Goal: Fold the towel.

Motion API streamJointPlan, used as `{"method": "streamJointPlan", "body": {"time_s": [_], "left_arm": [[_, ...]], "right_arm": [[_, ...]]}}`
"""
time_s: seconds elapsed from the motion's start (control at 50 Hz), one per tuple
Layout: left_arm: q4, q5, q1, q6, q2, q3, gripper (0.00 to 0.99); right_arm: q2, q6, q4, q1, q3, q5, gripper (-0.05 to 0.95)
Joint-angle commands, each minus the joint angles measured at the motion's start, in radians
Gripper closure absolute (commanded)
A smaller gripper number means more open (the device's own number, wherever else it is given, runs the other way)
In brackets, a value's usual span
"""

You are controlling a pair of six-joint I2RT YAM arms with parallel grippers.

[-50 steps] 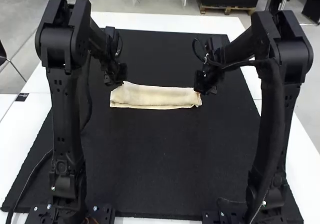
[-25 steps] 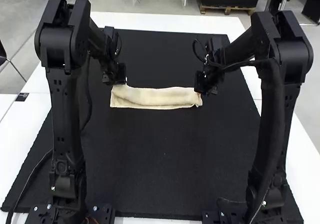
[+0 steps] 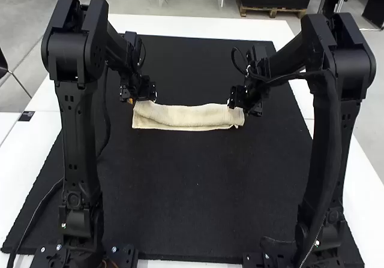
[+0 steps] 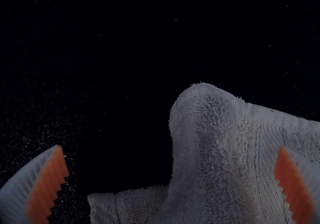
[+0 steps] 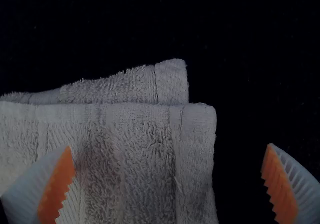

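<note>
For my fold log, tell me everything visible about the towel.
The towel is cream, looped-pile cloth, folded into a narrow strip lying crosswise on the black mat. Its layers' edges don't line up, and its left end bulges in a rounded ridge. The left gripper and right gripper stand open at its ends; contact is unclear.

No txt, nos. or signs legible in high view or either wrist view. Small dark rect. patch (image 3: 26, 116) (poss. a label, can't tell for sure) lies on the white table (image 3: 30, 142), L side in high view; any print on it is too small to read.
</note>
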Motion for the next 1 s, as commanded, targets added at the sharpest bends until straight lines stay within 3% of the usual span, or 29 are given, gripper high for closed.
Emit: {"method": "streamJointPlan", "body": {"time_s": [0.0,0.42,0.98], "left_arm": [[0.0,-0.008,0.005,-0.004,-0.001,0.009,0.026],[-0.063,-0.022,-0.006,-0.012,-0.015,0.102,0.026],[-0.087,-0.03,-0.015,-0.012,-0.093,0.116,0.026]], "right_arm": [[-0.03,-0.003,0.006,0.014,0.01,0.016,0.05],[-0.033,0.005,-0.005,0.014,0.041,0.014,0.04],[-0.047,0.052,-0.034,0.014,0.047,-0.029,0.05]]}}
